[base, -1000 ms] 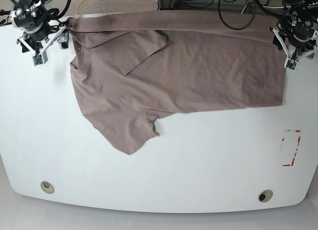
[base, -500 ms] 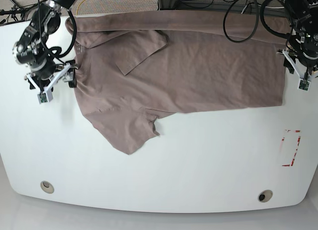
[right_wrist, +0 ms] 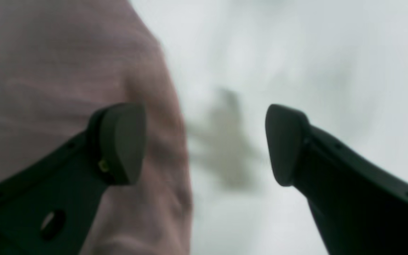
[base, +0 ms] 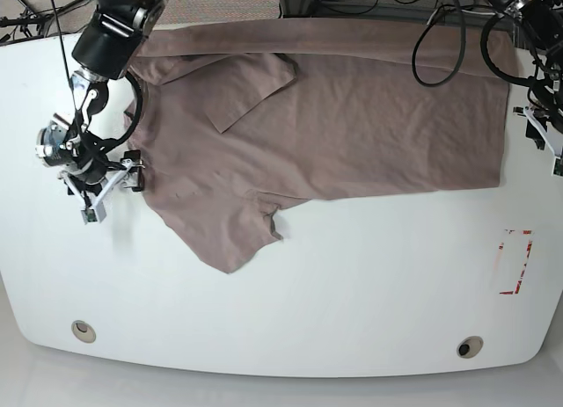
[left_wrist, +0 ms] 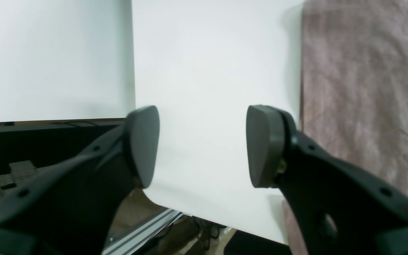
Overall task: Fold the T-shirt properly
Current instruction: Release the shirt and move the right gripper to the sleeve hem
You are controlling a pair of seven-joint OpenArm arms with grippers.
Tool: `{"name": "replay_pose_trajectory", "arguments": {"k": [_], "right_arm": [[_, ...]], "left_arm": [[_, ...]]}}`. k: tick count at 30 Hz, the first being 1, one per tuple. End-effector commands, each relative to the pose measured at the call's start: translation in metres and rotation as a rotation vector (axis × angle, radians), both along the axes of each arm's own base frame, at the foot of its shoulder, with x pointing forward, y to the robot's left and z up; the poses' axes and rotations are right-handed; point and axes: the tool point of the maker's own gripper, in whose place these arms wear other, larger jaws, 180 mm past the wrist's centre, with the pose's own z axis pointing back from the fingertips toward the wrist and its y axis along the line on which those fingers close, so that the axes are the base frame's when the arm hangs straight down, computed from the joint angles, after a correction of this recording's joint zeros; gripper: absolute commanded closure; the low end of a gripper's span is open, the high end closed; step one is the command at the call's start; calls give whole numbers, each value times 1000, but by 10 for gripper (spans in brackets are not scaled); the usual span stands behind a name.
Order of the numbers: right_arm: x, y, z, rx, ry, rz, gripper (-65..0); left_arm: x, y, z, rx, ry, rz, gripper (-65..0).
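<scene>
The T-shirt (base: 352, 117) lies spread across the far half of the tabletop (base: 352, 293), its far edge and one sleeve turned in, the near sleeve loose. Most folding seems left. The right gripper (base: 110, 183) gapes empty beside its collar end; the left gripper (base: 547, 143) gapes empty beside its hem.

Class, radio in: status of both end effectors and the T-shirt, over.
Left end effector open, empty. Right end effector open, empty. T-shirt half-folded, one sleeve out. Nothing in the way.

Right wrist view blurred; left end effector (base: 552, 148) half cropped at base view's edge.
</scene>
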Motion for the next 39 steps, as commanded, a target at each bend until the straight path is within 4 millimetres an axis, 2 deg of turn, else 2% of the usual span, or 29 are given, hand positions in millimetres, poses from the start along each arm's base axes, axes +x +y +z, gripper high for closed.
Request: {"name": "replay_pose_trajectory", "arguments": {"k": [1, 5, 10, 16, 25, 28, 32, 35, 37, 39], "right_arm": [[19, 0, 5, 33, -37, 16, -501], [29, 8, 0, 77, -52, 16, -501], [31, 29, -11, 135, -48, 22, -501], [40, 46, -8, 172, -72, 29, -501], [46, 52, -11, 198, -78, 27, -501], [45, 55, -17, 221, -68, 22, -499], [46, 56, -19, 230, -74, 19, -431], [45, 54, -19, 226, -73, 17, -325], [45, 53, -19, 225, -74, 17, -230], [45, 52, -19, 222, -72, 16, -154]], "left_arm": [[-1, 15, 15, 35, -30, 25, -360], [-5, 23, 12, 27, -23, 48, -360], [-9, 35, 4, -8, -25, 100, -360], [-13, 46, -3, -26, -5, 126, -360], [-15, 49, -13, -48, 17, 136, -360], [-7, 49, -11, -57, -13, 128, -360], [-4, 49, -17, -82, -17, 129, -360], [-2, 52, -20, -94, -14, 134, -360], [2, 56, -20, -102, -16, 139, -361], [7, 53, -31, -132, 1, 134, -361]]}}
